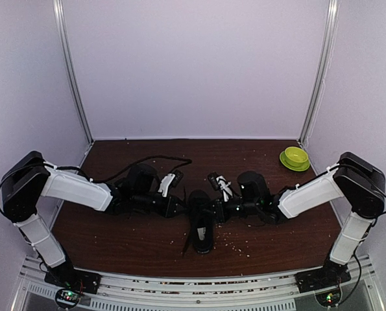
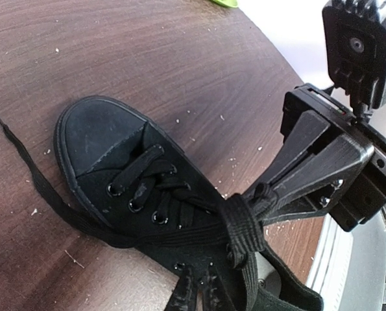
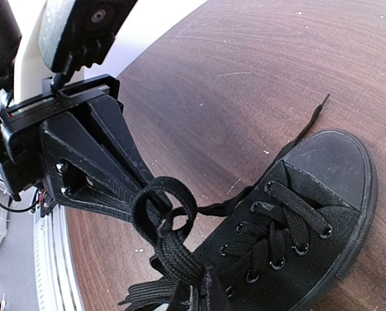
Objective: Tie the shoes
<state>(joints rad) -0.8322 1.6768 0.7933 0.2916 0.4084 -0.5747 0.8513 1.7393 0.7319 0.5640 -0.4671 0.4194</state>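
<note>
One black sneaker (image 2: 108,142) on our worktop (image 2: 115,52); we log left gripper (image 3: 157,208) and right gripper (image 2: 259,194), the right one clenched on a looped stretch of its laces (image 2: 241,228).

All-black shoe (image 1: 202,236) with black laces (image 2: 241,223). Beneath it, the counter (image 1: 147,249) is dark brown, pale-flecked wood grain. Far right of the shoe sits a lime-green bowl (image 1: 295,157).

Shoe (image 1: 202,233): one, black
Lace (image 2: 241,223): one, black
Bowl (image 1: 295,157): one, green
Arms (image 1: 76,188) (image 1: 309,194): two
Desk (image 1: 147,249): one
Crumbs (image 1: 235,245): many, too small to count
</note>
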